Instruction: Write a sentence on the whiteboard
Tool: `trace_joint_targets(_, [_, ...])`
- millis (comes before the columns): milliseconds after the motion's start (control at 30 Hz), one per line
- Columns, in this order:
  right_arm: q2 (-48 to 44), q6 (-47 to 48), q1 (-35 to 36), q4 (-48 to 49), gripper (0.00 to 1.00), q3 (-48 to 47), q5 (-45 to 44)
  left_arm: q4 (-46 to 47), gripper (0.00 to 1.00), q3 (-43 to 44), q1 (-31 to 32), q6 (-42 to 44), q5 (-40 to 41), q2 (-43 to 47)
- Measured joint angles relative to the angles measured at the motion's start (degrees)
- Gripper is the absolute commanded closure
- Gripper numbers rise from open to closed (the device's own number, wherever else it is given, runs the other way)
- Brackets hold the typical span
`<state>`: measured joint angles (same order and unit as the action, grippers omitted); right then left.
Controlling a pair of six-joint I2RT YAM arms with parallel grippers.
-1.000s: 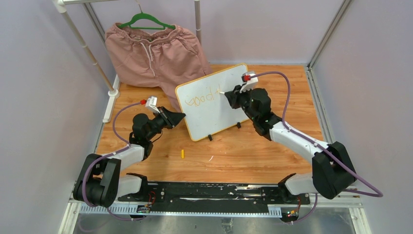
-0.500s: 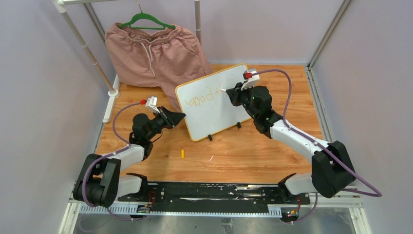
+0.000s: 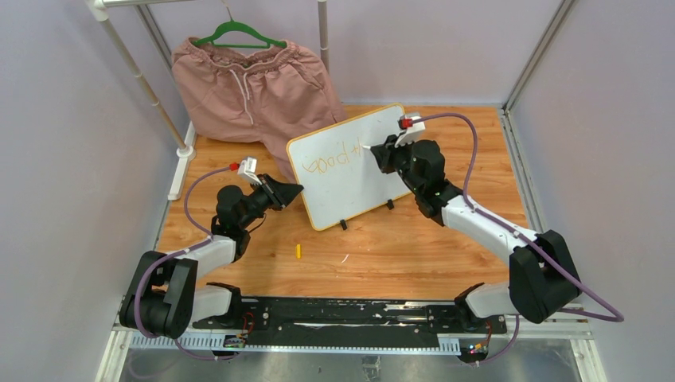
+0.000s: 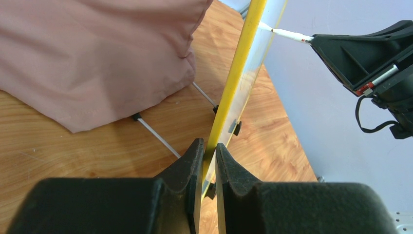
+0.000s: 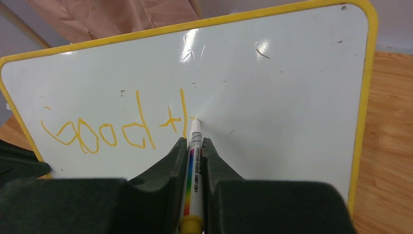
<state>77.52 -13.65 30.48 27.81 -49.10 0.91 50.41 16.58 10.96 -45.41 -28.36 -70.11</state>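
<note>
The whiteboard (image 3: 350, 191), yellow-framed, stands tilted on its black clip feet (image 3: 344, 225). The sentence (image 5: 114, 127) reads only "good t" and one stroke, in orange, across the upper half.

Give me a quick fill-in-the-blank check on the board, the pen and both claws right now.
1. The right claw is shut on a white marker pen whose tip touches the ____.
2. The left claw pinches the thin ____ frame of the rectangular whiteboard.
3. The orange handwritten sentence begins with the finished word ____.
4. The pink fabric shorts hang from a ____ hanger.
Missing words: whiteboard; yellow; good; green.
</note>
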Motion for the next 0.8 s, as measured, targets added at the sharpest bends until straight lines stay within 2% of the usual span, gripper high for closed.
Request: trace_joint_targets(800, [-4.5, -0.1, -0.5, -0.8, 1.0, 4.5, -2.7, 0.0, 0.83, 0.0, 0.0, 0.0, 0.0, 0.0])
